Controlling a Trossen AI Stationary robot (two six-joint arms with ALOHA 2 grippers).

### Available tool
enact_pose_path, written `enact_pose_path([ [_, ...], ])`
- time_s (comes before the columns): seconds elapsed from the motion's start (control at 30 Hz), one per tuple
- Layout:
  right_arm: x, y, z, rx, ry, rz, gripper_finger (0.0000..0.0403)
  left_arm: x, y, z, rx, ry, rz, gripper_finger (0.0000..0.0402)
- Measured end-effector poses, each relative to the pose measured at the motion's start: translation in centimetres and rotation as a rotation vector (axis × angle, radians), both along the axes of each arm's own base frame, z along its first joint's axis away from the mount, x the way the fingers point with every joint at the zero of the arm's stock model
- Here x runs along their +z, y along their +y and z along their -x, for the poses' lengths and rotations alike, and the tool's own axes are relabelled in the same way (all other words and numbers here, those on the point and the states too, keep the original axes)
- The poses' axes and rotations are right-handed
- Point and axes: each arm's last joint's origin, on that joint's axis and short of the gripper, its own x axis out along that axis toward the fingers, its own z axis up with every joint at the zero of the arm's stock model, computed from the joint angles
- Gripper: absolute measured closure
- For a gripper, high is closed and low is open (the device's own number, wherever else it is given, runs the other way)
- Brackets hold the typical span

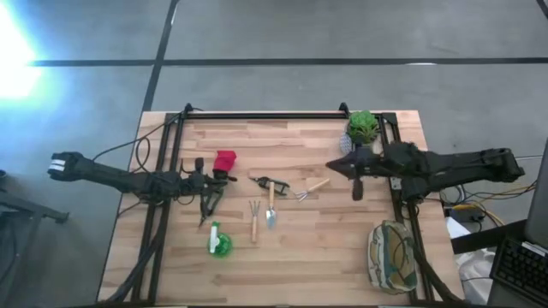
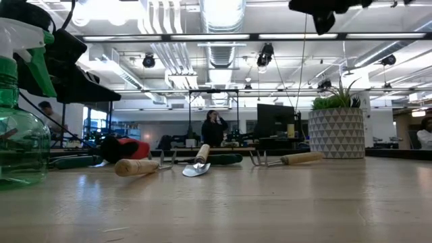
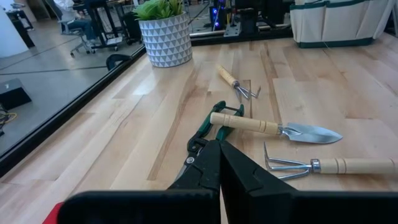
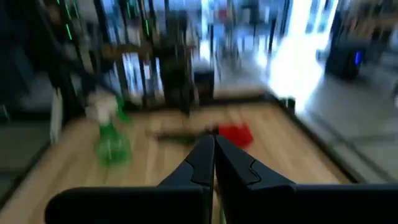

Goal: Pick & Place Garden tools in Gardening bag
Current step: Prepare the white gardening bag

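Note:
The garden tools lie flat on the wooden table: green-handled pruners, a wooden-handled fork, a trowel, a small rake, a green spray bottle standing upright and a red glove-like item. The khaki gardening bag stands at the near right corner. My left gripper is shut just left of the pruners, touching nothing. My right gripper is shut and empty, held high above the table right of the rake.
A green plant in a whitish patterned pot stands at the far right corner, just beyond my right gripper. Dark frame rails run along the far edge and both sides. Bare wood lies between the tools and the bag.

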Motion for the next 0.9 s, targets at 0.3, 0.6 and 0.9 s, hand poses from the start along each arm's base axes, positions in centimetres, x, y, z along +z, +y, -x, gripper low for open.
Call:
enact_pose_path([
  [0.3, 2.9, 1.1, -4.1, 0.050, 0.403, 0.027, 0.0394, 0.0, 0.0, 0.0, 0.000, 0.000, 0.000, 0.0399],
  [0.6, 3.8, 2.0, -7.3, 0.108, 0.672, 0.103, 0.0394, 0.0, 0.0, 0.0, 0.000, 0.001, 0.000, 0.0399],
  [0.9, 3.3, 2.2, -9.0, 0.117, 0.888, 0.118, 0.0394, 0.0, 0.0, 0.0, 0.000, 0.002, 0.000, 0.0399],
])
